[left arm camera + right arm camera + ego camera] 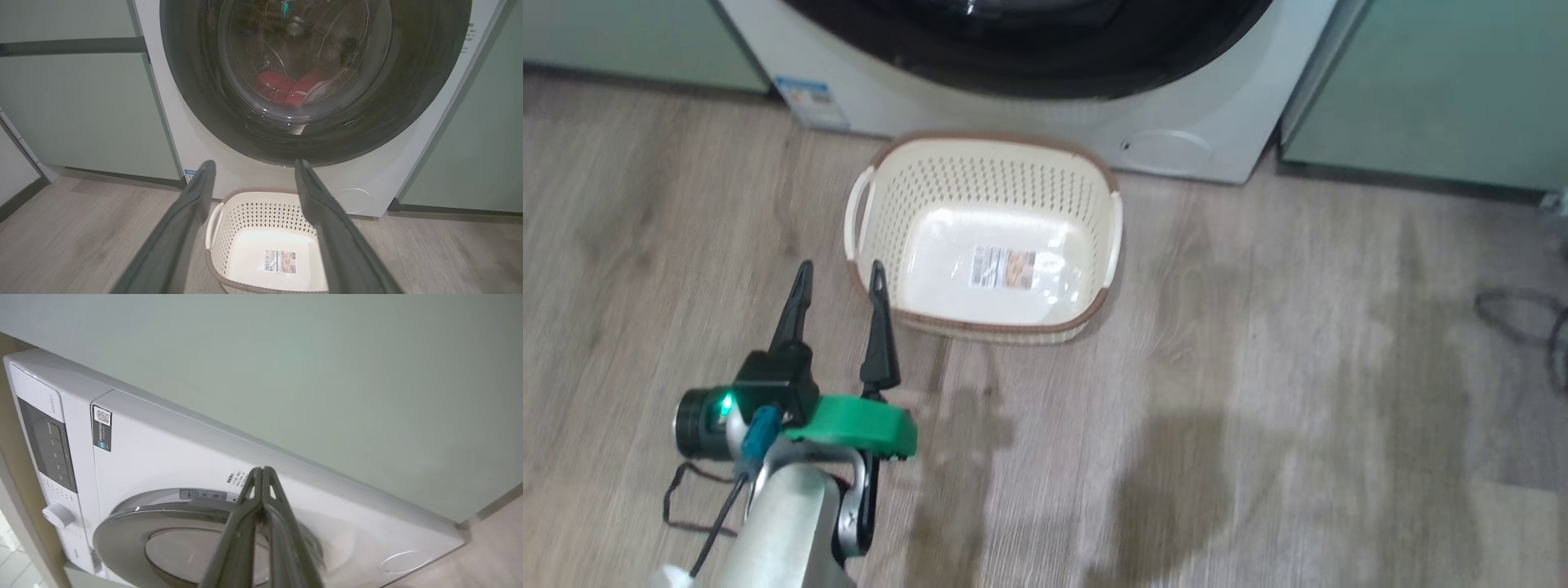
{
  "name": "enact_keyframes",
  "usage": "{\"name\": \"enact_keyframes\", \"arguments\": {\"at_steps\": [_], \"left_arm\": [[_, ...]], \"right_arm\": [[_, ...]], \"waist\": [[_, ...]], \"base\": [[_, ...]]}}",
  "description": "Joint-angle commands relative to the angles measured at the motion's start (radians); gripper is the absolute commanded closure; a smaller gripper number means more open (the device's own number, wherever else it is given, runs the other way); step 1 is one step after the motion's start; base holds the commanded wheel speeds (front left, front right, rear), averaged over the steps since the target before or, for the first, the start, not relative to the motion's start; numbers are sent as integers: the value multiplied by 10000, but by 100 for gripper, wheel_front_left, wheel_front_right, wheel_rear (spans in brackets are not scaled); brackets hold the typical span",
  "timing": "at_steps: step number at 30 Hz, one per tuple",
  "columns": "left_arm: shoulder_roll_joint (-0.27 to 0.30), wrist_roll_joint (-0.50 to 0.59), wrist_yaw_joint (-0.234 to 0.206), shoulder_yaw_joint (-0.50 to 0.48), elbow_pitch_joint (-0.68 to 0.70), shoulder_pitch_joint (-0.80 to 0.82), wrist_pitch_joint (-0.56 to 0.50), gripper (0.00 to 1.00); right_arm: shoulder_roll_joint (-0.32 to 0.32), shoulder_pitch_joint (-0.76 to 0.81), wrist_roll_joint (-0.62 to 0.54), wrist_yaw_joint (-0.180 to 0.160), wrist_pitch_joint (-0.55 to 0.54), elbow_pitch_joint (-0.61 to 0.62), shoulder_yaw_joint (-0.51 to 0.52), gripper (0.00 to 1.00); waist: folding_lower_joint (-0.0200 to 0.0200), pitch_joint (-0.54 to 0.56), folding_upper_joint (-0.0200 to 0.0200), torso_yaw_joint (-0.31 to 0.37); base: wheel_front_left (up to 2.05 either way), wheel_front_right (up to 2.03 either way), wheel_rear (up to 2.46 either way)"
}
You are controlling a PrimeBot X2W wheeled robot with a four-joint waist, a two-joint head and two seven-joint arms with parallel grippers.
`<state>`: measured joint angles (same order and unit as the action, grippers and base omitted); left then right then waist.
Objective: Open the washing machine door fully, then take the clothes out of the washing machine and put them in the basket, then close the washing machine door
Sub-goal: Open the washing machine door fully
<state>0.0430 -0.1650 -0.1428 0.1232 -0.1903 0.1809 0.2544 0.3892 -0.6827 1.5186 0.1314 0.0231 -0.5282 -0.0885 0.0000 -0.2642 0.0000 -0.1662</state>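
Left gripper (840, 269): I read the two fingers as spread apart with nothing between them; it is near the basket's left front corner.
Right gripper (263, 469): I see both fingers pressed together, gripping nothing; the tips lie over the white front panel just beside the door rim.
Washing machine door (196, 102): it lies across the opening.
Clothes (282, 87): red, low in the drum, seen through the door glass.
Basket (980, 180): on the wood-look floor (1258, 408), just in front of the washing machine (1217, 106), below the door; a label sticker lies inside.
Surroundings: pale green cabinets (81, 102) flank the machine.
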Motion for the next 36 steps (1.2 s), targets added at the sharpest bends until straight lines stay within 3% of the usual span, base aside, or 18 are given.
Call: {"name": "enact_keyframes", "arguments": {"at_steps": [1, 7, 16, 36], "left_arm": [[73, -67, -75, -222, 355, 424, 74, 0], [72, -331, -303, 226, 474, 782, 74, 0], [72, -629, -599, 828, 576, 1161, 74, 0], [72, -1126, -1015, 1657, 763, 1470, 74, 0]], "right_arm": [[273, -443, 172, -7, -282, 284, -94, 100], [758, -2163, 947, -7, -2247, 200, -125, 100], [1023, -4132, 868, -7, -4239, -544, -638, 100], [577, -6751, 272, -7, -5528, -1950, -1632, 100]], "waist": [[0, -504, 0, -296], [0, -1370, 0, -580], [0, -2081, 0, -961], [0, -2891, 0, -1703]], "base": [[0, 0, 0], [0, 0, 0], [0, 0, 0], [0, 0, 0]]}}
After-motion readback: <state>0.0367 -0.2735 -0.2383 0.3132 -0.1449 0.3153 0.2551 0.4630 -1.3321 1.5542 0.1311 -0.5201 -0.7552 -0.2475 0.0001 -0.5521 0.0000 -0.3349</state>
